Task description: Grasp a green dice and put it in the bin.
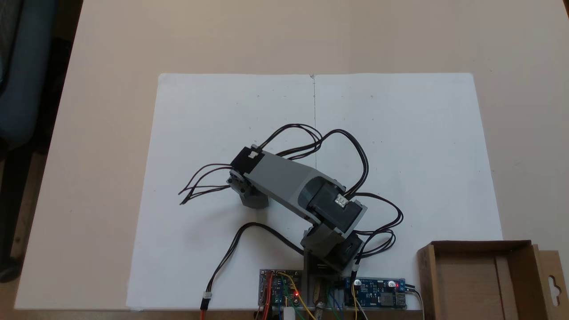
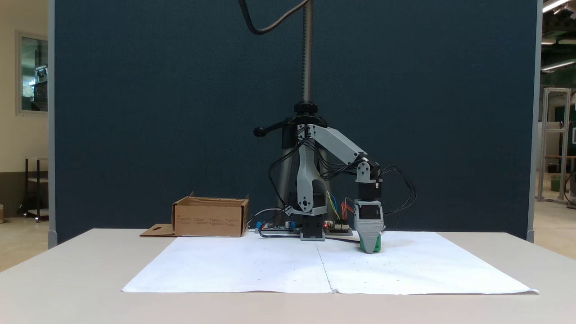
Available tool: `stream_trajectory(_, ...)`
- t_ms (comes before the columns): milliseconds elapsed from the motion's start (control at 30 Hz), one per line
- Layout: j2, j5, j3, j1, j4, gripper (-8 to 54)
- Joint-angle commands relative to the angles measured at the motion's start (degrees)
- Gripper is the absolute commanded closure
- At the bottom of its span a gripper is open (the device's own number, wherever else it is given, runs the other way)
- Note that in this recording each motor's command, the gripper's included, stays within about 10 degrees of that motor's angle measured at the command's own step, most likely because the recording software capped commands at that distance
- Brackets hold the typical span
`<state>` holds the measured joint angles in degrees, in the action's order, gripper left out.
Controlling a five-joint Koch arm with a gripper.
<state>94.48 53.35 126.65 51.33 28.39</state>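
The green dice rests on the white paper, right of the arm's base in a fixed view. Some of its green shows, at both edges of a grey jaw. My gripper points straight down with its tip at the paper, right against the dice. Seen from the front, one jaw hides the other, so the gap between them cannot be read. From above, the wrist covers both the jaws and the dice. The bin, a shallow brown cardboard box, stands beside the arm's base.
Circuit boards and loose black cables lie by the arm's base at the paper's edge. A camera stand pole rises behind the arm. The bin's flap sticks out sideways.
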Motion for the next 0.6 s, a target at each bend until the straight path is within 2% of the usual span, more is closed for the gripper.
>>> stream_trajectory(0,4.75,1.67,-2.55,-2.9,0.97,31.8)
stream_trajectory(333,5.45,-13.01,-22.94,-24.7,15.73,31.8)
stream_trajectory(567,-0.97,-23.64,-41.22,-42.28,22.5,33.4)
